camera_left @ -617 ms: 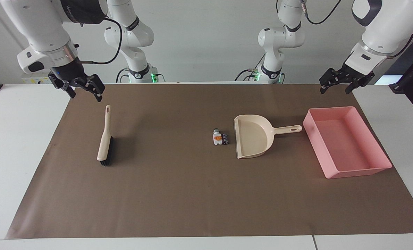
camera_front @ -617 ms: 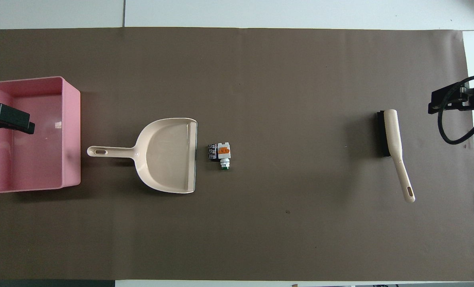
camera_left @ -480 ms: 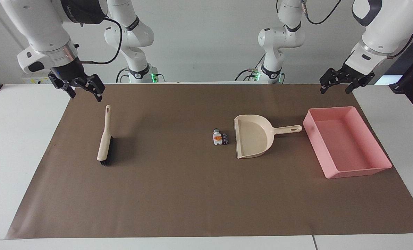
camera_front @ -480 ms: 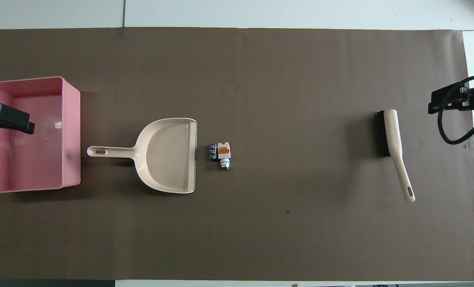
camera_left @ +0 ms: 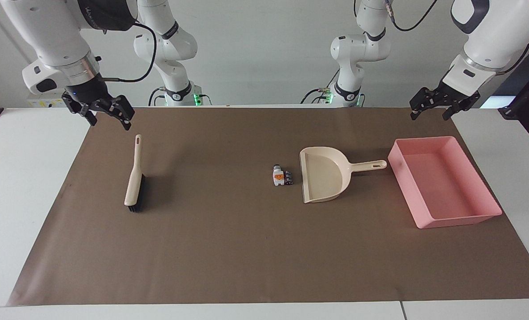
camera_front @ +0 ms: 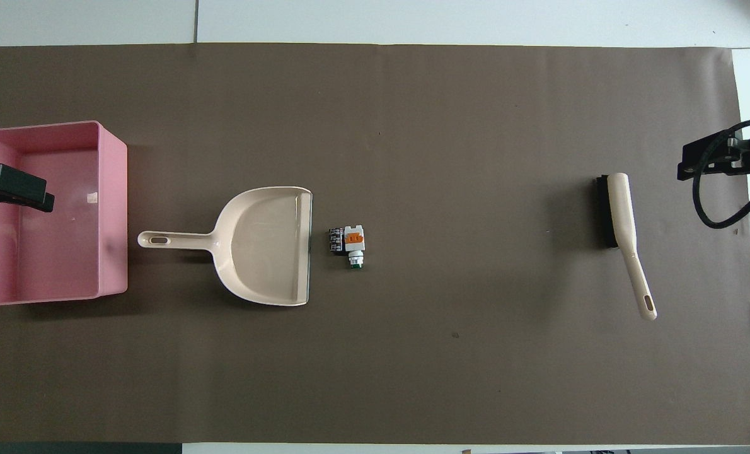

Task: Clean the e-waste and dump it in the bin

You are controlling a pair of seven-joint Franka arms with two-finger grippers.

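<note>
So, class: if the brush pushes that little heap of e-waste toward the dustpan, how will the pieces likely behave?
The e-waste is a cluster of tiny separate pieces, so it will probably scatter rather than slide as one. The dark cylinder-like pieces may roll. Lying just at the open lip of the dustpan, they likely need only a short push.

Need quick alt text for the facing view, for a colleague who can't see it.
E-waste lies on the brown mat at the mouth of a beige dustpan, beside an empty pink bin. A brush lies near the raised right gripper; the left gripper hangs open too.
</note>
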